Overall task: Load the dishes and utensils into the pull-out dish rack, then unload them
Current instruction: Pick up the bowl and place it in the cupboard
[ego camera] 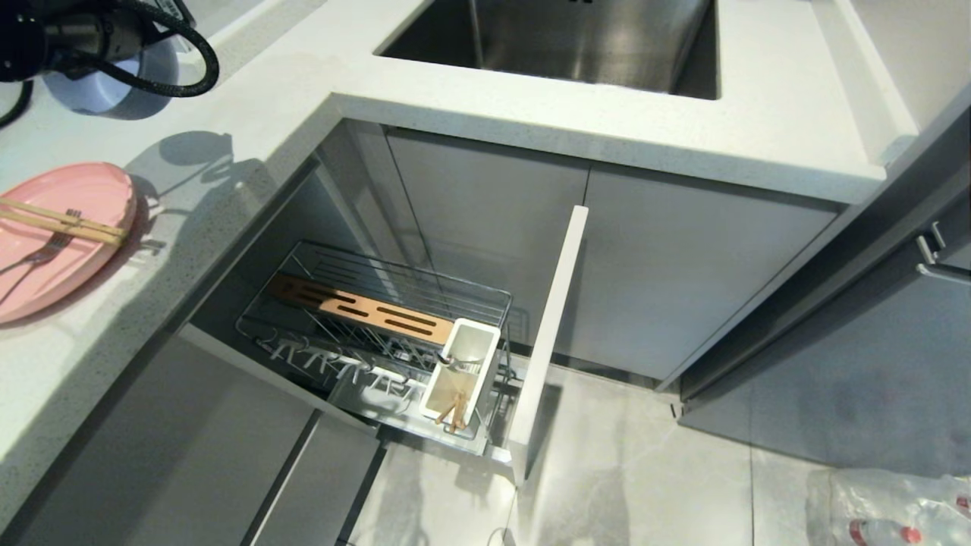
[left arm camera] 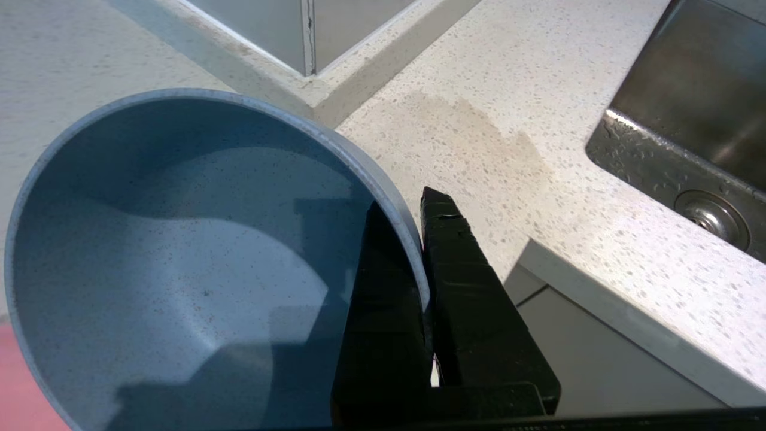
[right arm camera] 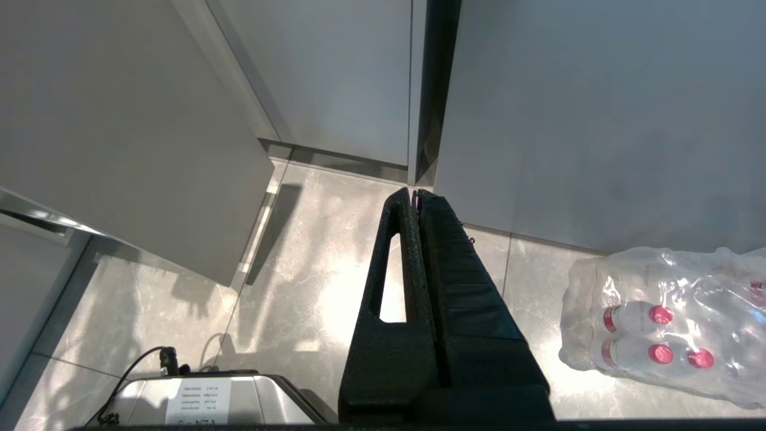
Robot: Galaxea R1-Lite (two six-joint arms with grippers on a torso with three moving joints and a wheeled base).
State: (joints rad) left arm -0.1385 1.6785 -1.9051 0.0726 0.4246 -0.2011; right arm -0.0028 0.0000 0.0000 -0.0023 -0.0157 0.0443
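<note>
Left wrist view shows the left gripper [left arm camera: 422,251] clamped on the rim of the blue-grey bowl [left arm camera: 179,263], one finger inside the wall and the other outside, a pinch that suits a thin-walled dish with nothing else to grab. The bowl hangs above the speckled countertop [left arm camera: 479,137], near the corner where the counter turns toward the sink [left arm camera: 688,120]. On the counter to the robot's left lies the pink plate [ego camera: 61,235], with the chopsticks [ego camera: 61,220] and the fork [ego camera: 45,250] resting across it, so those are not yet loaded. Below, the pull-out dish rack [ego camera: 379,326] stands drawn out from the cabinet, its prongs bare and its wooden strip [ego camera: 356,307] uncovered; the white utensil cup [ego camera: 463,371] already holds something wooden. I'd judge the bowl must clear the counter edge and then drop onto the bare prongs farther in than the white cup, where there is fair room but wire on every side. The right gripper [right arm camera: 416,203] hangs high over the floor, fingers pressed together and empty, with a pack of water bottles [right arm camera: 664,323] well below.
</note>
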